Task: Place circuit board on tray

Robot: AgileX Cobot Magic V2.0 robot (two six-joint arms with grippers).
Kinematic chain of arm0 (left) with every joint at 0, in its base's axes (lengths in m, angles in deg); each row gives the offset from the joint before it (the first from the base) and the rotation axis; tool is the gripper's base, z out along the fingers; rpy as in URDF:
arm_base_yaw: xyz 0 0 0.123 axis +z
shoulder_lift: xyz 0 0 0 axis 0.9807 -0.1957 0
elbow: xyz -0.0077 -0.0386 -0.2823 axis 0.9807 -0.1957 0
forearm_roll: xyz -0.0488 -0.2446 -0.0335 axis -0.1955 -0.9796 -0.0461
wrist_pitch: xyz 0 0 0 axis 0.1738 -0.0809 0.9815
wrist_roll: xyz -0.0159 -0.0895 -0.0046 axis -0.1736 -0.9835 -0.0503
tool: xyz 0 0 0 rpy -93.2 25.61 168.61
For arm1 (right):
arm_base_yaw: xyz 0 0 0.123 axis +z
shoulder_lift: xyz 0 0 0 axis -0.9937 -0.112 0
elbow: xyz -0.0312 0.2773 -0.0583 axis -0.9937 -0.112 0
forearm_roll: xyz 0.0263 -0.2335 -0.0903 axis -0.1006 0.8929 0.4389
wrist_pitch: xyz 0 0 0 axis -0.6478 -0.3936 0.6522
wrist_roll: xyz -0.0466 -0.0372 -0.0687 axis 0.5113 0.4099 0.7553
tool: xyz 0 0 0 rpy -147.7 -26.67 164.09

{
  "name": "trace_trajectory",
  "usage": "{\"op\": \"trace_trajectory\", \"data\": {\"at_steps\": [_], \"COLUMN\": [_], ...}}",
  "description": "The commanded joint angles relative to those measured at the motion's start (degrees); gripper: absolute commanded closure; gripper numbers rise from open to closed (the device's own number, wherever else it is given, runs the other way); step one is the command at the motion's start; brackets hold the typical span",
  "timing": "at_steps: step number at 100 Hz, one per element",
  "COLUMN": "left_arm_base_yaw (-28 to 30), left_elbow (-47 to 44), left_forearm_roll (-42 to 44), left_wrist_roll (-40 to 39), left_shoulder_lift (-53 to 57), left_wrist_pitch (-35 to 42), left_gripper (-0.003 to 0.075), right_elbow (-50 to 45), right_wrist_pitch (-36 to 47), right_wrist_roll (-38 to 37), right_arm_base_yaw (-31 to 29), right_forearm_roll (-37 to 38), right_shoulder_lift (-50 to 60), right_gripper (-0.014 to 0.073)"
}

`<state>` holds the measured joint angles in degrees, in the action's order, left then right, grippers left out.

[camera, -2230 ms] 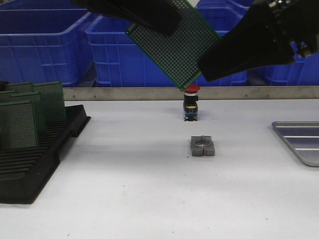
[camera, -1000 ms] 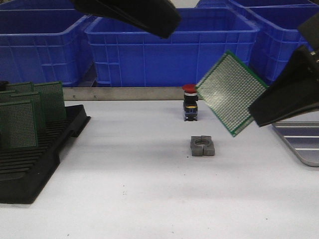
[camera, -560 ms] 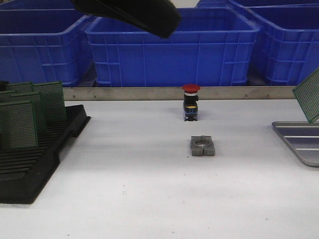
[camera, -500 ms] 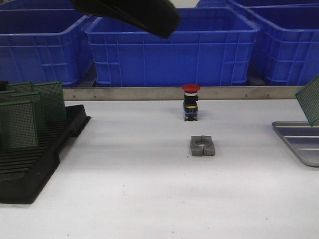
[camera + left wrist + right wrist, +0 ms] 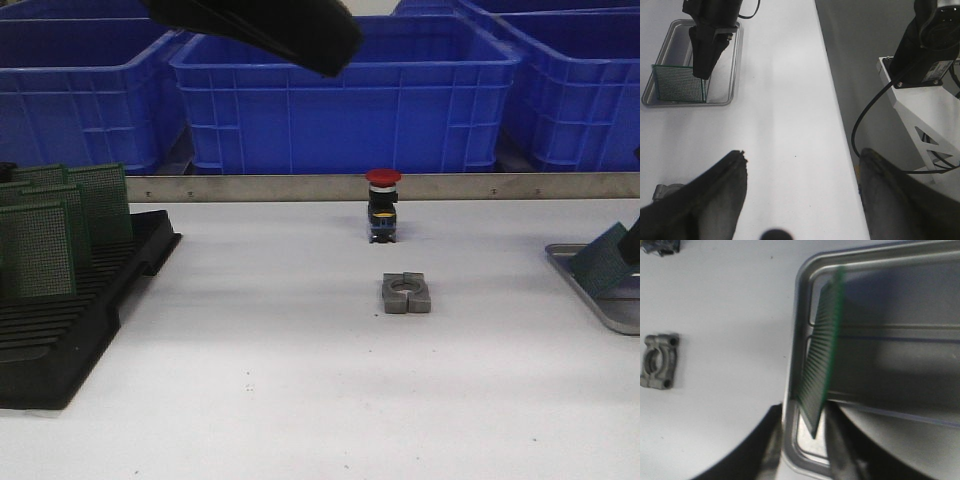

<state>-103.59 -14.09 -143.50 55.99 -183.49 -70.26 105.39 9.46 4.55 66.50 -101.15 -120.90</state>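
At the right edge of the white surface (image 5: 300,390), the right hand (image 5: 805,432) grips a green perforated circuit board (image 5: 819,357) by one edge. The board stands tilted on edge over the far-left corner of the shallow silver-grey metal tray (image 5: 795,320), its lower edge close to the ribbed floor. The left hand (image 5: 800,195) hangs open, well apart to the left.

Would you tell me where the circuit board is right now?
In the front view, the circuit board is at the far right, tilted over the tray, held by the right gripper.
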Motion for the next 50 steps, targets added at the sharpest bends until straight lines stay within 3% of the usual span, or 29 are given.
{"op": "trace_trajectory", "data": {"at_steps": [1, 5, 26, 50], "left_arm_base_yaw": [-0.4, -0.3, 3.6, 13.8], "left_elbow": [1.7, 1.7, 1.7, 1.7], "left_forearm_roll": [-4.5, -4.5, -1.6, 8.8], "left_wrist_roll": [-0.6, -0.6, -0.6, -0.6], "left_shoulder_lift": [1.9, 2.0, 2.2, 2.2], "left_wrist_pitch": [-1.0, -0.7, -0.4, 1.3], "left_gripper": [0.0269, 0.0269, 0.0269, 0.0269], "right_elbow": [2.7, 3.2, 5.5, 5.5], "right_wrist_pitch": [-1.3, -1.2, -2.1, -2.8], "right_wrist_roll": [0.2, 0.2, 0.2, 0.1], "right_arm_base_yaw": [-0.4, -0.4, -0.4, -0.4], "right_forearm_roll": [4.1, 5.3, 7.9, 7.9], "right_shoulder_lift": [2.2, 2.2, 2.2, 2.2], "right_gripper": [0.0008, -0.0076, -0.0027, -0.0027]}}
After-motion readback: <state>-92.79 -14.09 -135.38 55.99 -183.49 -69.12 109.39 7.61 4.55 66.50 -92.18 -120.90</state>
